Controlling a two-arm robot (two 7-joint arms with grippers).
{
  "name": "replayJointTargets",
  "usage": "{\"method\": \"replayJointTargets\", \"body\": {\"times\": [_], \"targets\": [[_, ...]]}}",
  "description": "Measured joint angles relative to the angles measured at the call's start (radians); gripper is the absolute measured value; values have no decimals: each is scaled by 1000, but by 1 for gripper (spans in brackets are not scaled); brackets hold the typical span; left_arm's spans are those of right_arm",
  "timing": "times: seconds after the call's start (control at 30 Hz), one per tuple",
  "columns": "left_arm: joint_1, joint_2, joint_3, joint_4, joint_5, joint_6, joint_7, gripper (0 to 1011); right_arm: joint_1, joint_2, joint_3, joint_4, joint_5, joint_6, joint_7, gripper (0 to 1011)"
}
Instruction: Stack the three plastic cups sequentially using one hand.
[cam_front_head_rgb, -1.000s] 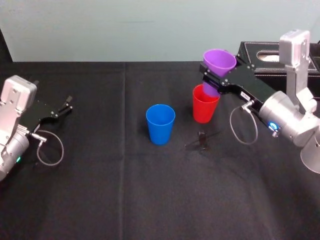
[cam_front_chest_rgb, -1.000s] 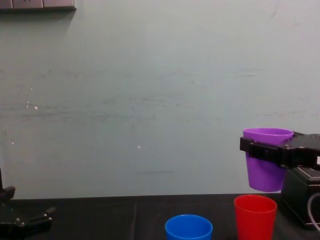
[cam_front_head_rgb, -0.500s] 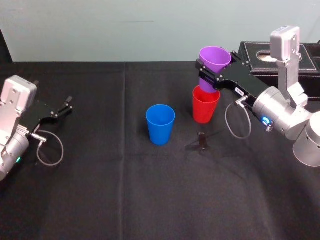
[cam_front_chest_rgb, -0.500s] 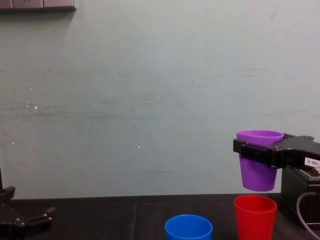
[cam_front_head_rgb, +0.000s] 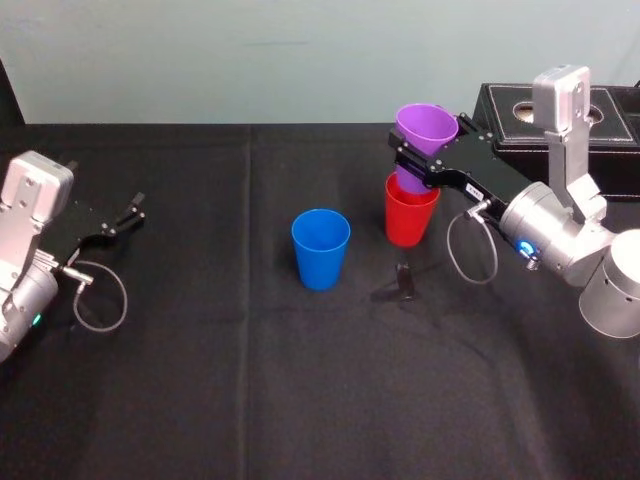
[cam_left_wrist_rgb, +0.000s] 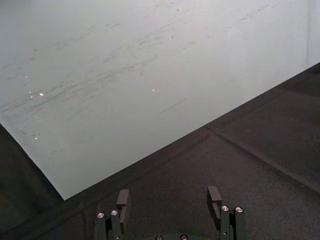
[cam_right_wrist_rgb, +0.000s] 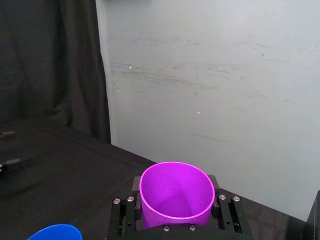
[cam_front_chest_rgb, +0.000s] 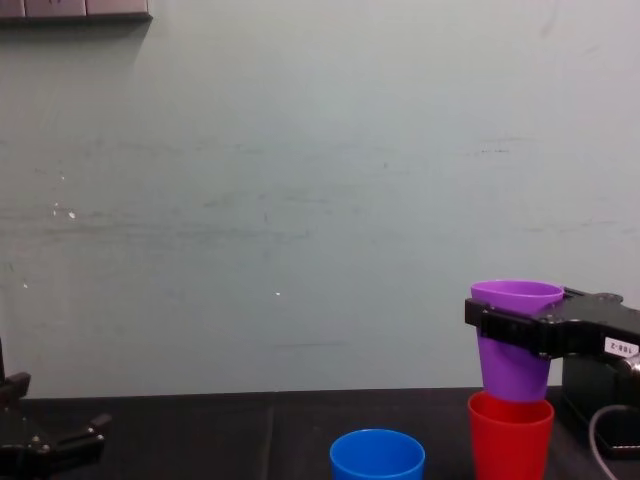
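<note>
Closest to me on the black counter (cam_front_head_rgb: 250, 380) stands the blue cup (cam_front_head_rgb: 321, 248), upright, mouth up, on its own and well apart from anything of mine. Off to my left, the left jaws rest low over the counter, spread open and holding nothing; that arm is parked. Farther out and to the right stands the red cup (cam_front_head_rgb: 408, 222), also upright. Directly over it is the purple cup (cam_front_head_rgb: 427, 125), which my right jaws grip from both sides just under its rolled rim. From the chest view the purple cup's base sits right at the red cup's mouth, barely dipped in and far from seated, and it looks upright and roughly centred. Behind it all sits the black box (cam_front_head_rgb: 498, 120), which plays no part. I judge this to be the first stacking step: purple into red. The next move calls for a straight descent until the purple cup nests in the red one, then letting go without tipping the pair. After that the blue cup still has to join the stack, so the job is under halfway.
</note>
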Motion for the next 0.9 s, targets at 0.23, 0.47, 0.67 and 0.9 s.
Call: {"method": "replayJointTargets", "body": {"times": [0.23,0.47,0.67,0.9], "targets": [[0,0,0,0,0,0,0,1004,4,-5,2,24,0,-12,6,751],[0,0,0,0,0,0,0,1005,9,-8,4,38,1,-22,11,750],[0,0,0,0,0,0,0,1005,16,-10,2,55,0,-28,18,750],[0,0,0,0,0,0,0,1005,25,-15,-4,77,-5,-35,24,751]]}}
